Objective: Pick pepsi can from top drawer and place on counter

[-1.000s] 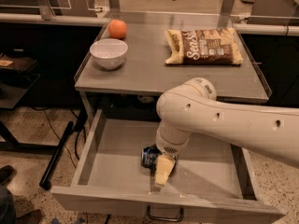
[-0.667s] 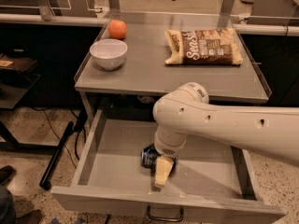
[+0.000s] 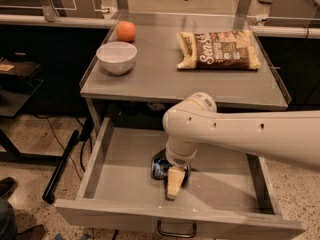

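The pepsi can (image 3: 159,168), dark blue with a shiny end, lies on its side on the floor of the open top drawer (image 3: 118,186), near the middle. My gripper (image 3: 173,178) is down inside the drawer, right at the can's right side and touching or nearly touching it. My white arm (image 3: 235,134) reaches in from the right and hides part of the can and the drawer's right half. The grey counter (image 3: 160,79) lies just above the drawer.
On the counter stand a white bowl (image 3: 116,57) at the left, an orange (image 3: 126,31) behind it and a brown snack bag (image 3: 218,49) at the back right. The drawer's dark loop handle (image 3: 176,232) is at its front. A dark stand leg (image 3: 60,166) is left of the drawer.
My arm's elbow has shifted slightly to the left. The gripper has moved down, and the can remains at the same spot in the drawer.
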{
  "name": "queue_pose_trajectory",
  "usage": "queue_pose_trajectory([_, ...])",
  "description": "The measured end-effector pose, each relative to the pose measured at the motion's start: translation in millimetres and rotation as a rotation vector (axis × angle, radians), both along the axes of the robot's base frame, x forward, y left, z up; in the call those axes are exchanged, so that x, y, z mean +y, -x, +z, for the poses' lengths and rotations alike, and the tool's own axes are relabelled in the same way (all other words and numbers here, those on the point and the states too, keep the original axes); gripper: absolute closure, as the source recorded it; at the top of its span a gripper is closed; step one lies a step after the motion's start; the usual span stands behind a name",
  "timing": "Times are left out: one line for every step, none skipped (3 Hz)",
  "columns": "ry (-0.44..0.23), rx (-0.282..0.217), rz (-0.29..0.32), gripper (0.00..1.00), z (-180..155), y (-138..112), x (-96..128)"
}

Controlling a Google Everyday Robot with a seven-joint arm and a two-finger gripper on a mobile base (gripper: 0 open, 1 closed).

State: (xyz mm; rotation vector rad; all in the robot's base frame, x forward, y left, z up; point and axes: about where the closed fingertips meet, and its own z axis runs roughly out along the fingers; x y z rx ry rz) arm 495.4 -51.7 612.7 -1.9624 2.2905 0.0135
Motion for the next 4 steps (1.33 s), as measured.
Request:
queue_pose_trajectory([0.000, 0.000, 0.000, 0.13, 0.0, 0.0, 0.0])
queue_pose_trajectory([0.000, 0.000, 0.000, 0.36, 0.0, 0.0, 0.0])
queue_pose_trajectory([0.000, 0.000, 0.000, 0.60, 0.0, 0.0, 0.0])
queue_pose_trajectory([0.000, 0.000, 0.000, 0.82, 0.0, 0.0, 0.0])
